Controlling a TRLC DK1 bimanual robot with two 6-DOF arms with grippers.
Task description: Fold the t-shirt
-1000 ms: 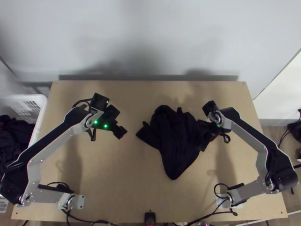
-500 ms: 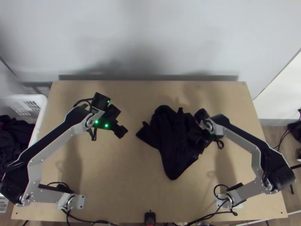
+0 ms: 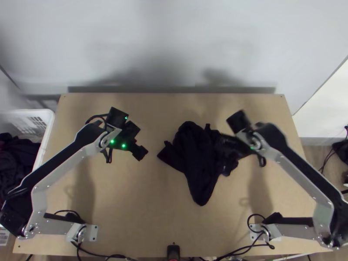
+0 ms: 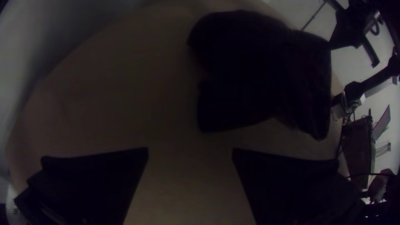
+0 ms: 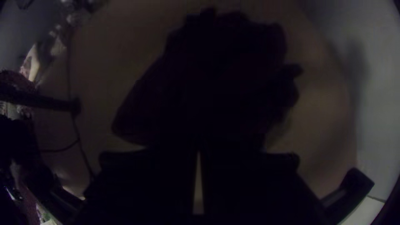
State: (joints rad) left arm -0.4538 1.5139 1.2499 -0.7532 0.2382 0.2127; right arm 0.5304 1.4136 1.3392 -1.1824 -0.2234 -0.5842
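The black t-shirt [image 3: 195, 152] lies bunched on the table, right of the middle, with a blunt point towards the near edge. My left gripper [image 3: 140, 152] is over the table to the left of the cloth, apart from it. In the left wrist view the left gripper [image 4: 190, 153] stands open, the dark t-shirt [image 4: 258, 71] beyond its fingers. At the cloth's right side is my right gripper [image 3: 227, 160]. The right wrist view shows the right gripper [image 5: 199, 151] with its fingers drawn together on the t-shirt [image 5: 216, 83]; the exact part held is too dark to tell.
A white basket [image 3: 49, 114] with dark cloth in it stands beyond the table's left edge. Bare wood of the table [image 3: 130, 200] surrounds the shirt, and a wall rises behind the far edge. Cables run along the near edge.
The right gripper has moved left into the shirt and closed on it, its arm then shifting back rightward. The shirt's lower right side has drawn in. The left arm has hardly moved.
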